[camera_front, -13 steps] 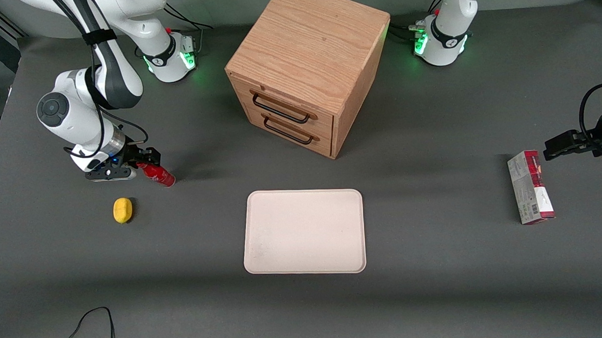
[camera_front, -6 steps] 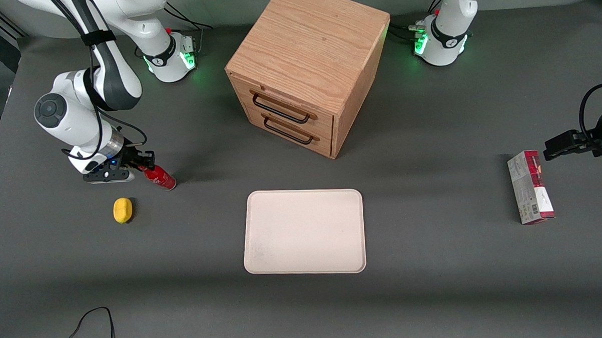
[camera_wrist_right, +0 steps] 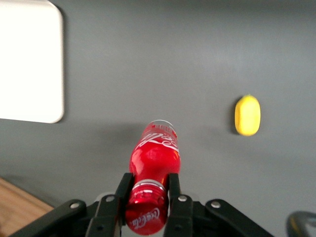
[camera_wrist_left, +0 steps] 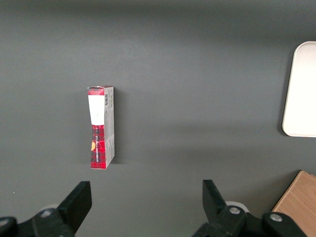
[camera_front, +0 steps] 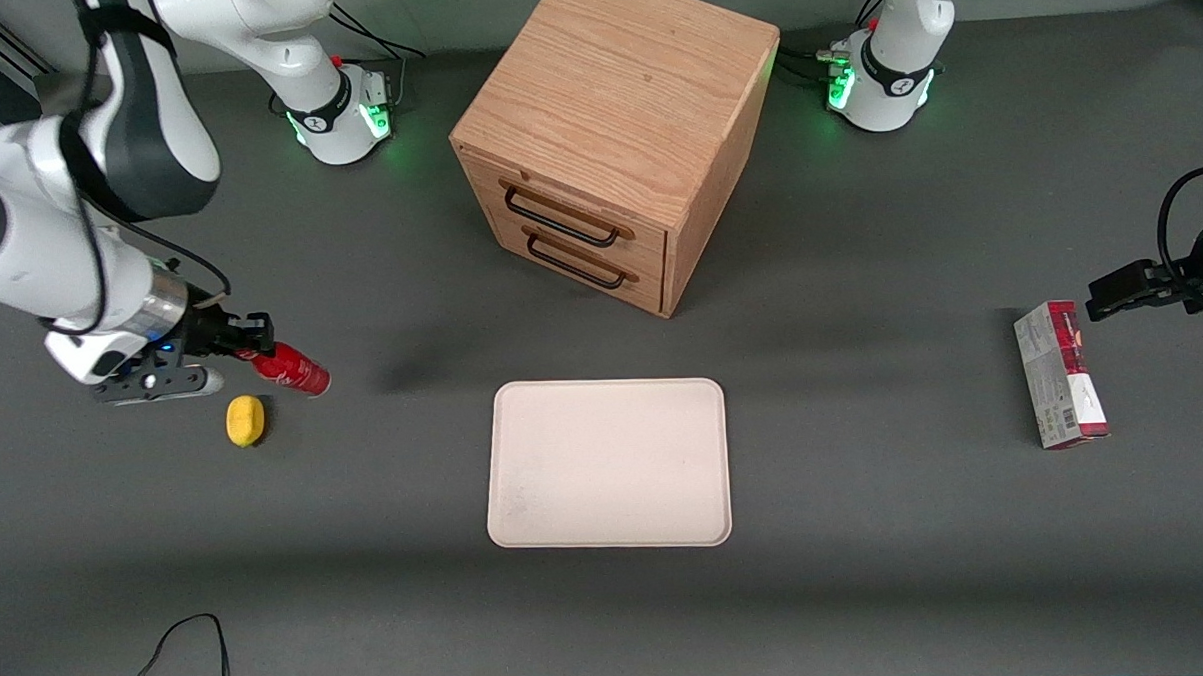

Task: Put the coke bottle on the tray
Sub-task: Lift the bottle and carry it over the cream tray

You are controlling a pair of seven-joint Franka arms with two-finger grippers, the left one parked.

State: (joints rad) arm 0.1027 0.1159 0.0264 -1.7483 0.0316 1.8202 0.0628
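Since the picture a second before, your right arm had risen and swung outward toward its own end of the surface [camera_front: 870, 589], and the coke bottle [camera_front: 290, 370] had gone with it, lifted off the mat. The gripper [camera_front: 245, 351] hung above the surface at the working arm's end, its jaws clamped on the bottle's red cap. In the right wrist view you could see the two fingers [camera_wrist_right: 172, 193] pressed against either side of the cap, the bottle's [camera_wrist_right: 153, 165] body pointing away from the gripper [camera_wrist_right: 147, 190] over the grey mat. The bottle hung tilted, nearly lying over, and cast a shadow between itself and the wooden drawer box [camera_front: 610, 143]. A yellow lemon-shaped object [camera_front: 245, 420] lay on the surface just nearer the front camera than the bottle. The tray [camera_front: 608, 464] sat in the middle of the surface, well apart from the bottle. A red-and-grey carton [camera_front: 1059, 373] lay toward the parked arm's end.
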